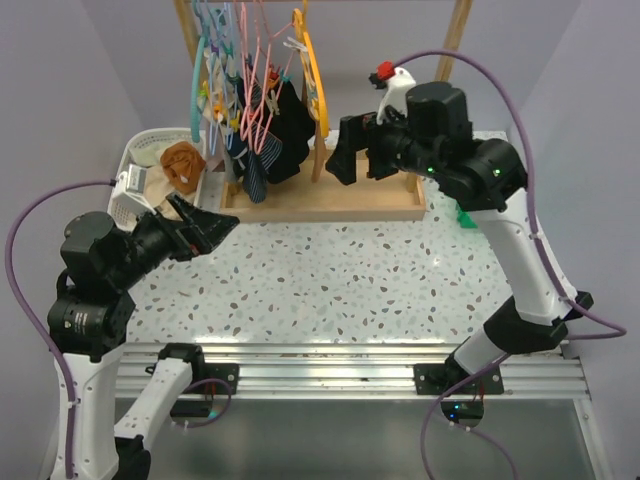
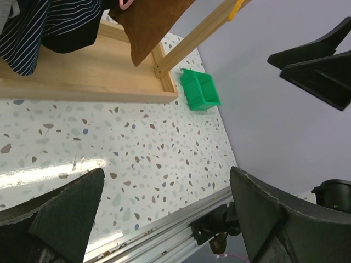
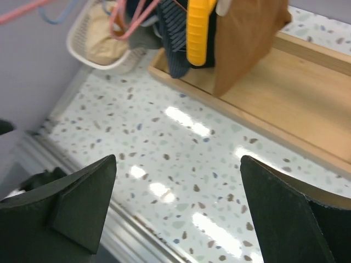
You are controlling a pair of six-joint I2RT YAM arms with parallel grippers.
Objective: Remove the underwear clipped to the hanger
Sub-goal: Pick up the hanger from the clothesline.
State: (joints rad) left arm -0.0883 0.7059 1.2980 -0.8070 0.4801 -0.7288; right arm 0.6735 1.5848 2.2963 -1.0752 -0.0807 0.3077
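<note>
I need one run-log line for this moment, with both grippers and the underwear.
left gripper: open, empty | right gripper: open, empty, beside rack | underwear: hanging, untouched

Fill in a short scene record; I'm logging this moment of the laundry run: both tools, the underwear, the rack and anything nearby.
left tool: open, empty, raised over the table by the white basket
right tool: open, empty, raised beside the wooden rack
underwear: black, hanging among the hangers, untouched
striped garment: hanging next to the underwear
green bin: on the table past the rack's corner
</note>
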